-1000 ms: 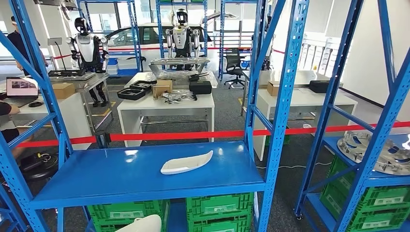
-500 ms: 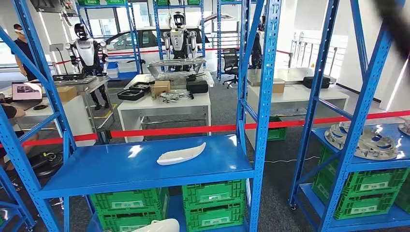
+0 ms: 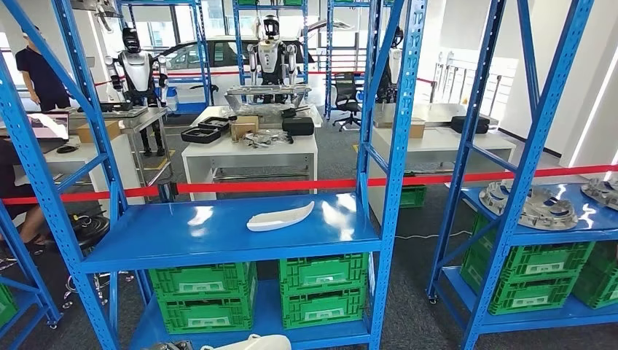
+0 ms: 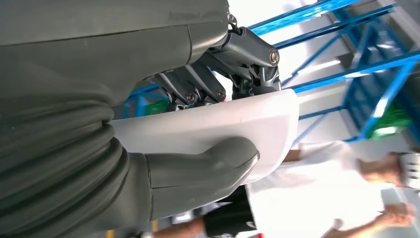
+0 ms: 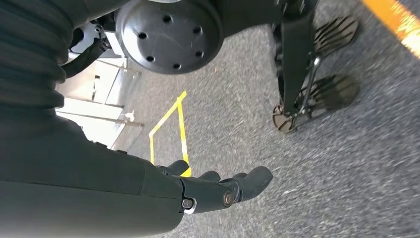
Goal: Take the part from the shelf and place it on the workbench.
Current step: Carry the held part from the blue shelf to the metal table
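My left hand (image 4: pixel 198 171) grips a white curved part (image 4: pixel 233 124), thumb on one face and dark fingers on the other. The same held part (image 3: pixel 251 342) peeks in at the bottom edge of the head view. A second white curved part (image 3: pixel 280 216) lies on the blue shelf board (image 3: pixel 182 237) ahead of me. My right hand (image 5: pixel 208 191) hangs over grey carpet, fingers loosely apart, holding nothing.
Blue uprights (image 3: pixel 397 146) frame the shelf, with green crates (image 3: pixel 321 288) below. A red barrier tape (image 3: pixel 255 187) runs behind it. White tables (image 3: pixel 251 149) stand beyond. The right-hand shelf holds round metal parts (image 3: pixel 536 204). A person (image 3: pixel 36 73) stands far left.
The whole head picture has shifted, so the camera moved: the shelf sits further off and more of its lower levels show. The held white part now lies lower in the picture.
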